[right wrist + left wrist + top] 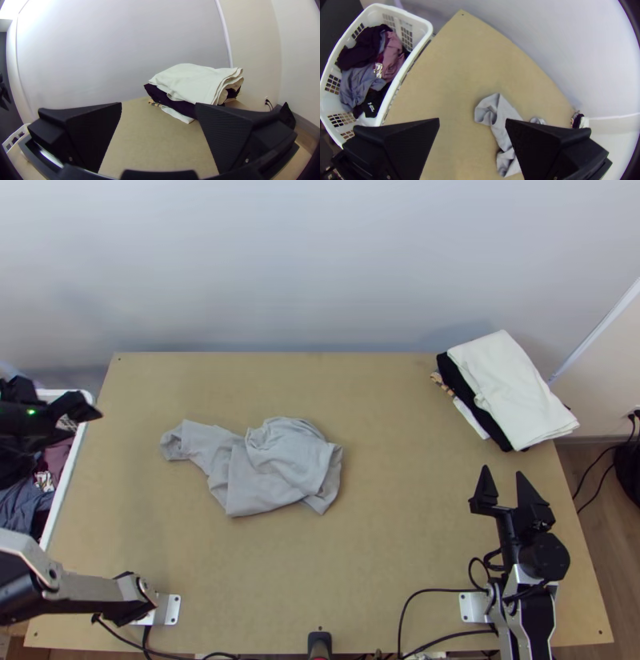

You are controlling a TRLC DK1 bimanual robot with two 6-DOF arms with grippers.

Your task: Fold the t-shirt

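Open tabletop (400,420) between grey t-shirt (280,460) and folded stack (512,388), basket (69,474) along left edge, wall (320,268) beyond far edge

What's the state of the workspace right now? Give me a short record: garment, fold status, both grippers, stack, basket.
Garment: grey t-shirt, bunched on the table, left of the middle
Fold status: no neat fold made
Left gripper: open, nothing held, raised near the basket
Right gripper: open, nothing held, in front of the stack
Stack: folded white cloth on top of dark cloth, far right corner
Basket: white, holding loose clothes, beside the table's left edge
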